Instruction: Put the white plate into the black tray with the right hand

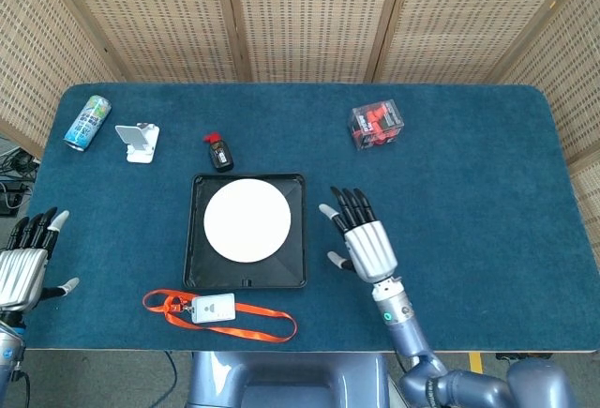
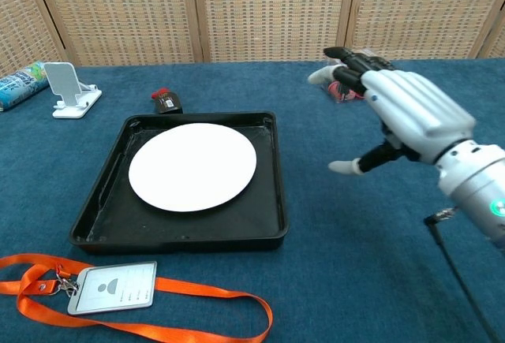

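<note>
Lying flat inside the black tray (image 1: 195,239), the white plate (image 1: 247,220) sits slightly toward the tray's far side, with dark tray floor showing around it. From the chest view, the plate (image 2: 192,166) rests level on the tray bottom, and the tray's raised rim (image 2: 278,177) surrounds it on all sides.

To the right of the tray, the right hand (image 1: 364,245) hovers over bare blue tablecloth (image 1: 469,202), apart from the tray and holding nothing. Its fingers are spread and point toward the far side of the table, with the thumb stretched toward the tray. The chest view shows the same right hand (image 2: 410,114) raised above the cloth, palm down, fingers loose and empty.

At the table's near left edge, the left hand (image 1: 23,263) is partly in view, fingers extended and apart, grasping nothing.

Just beyond the tray's far edge lies a small black object with a red tip (image 1: 218,152). Farther left stand a white phone stand (image 1: 139,141) and a green and white drink can (image 1: 87,122) lying tilted near the corner. A clear box with red items inside (image 1: 377,124) sits on the far right part of the cloth. In front of the tray lies an orange lanyard (image 1: 258,321) with a white badge (image 1: 214,308).
</note>
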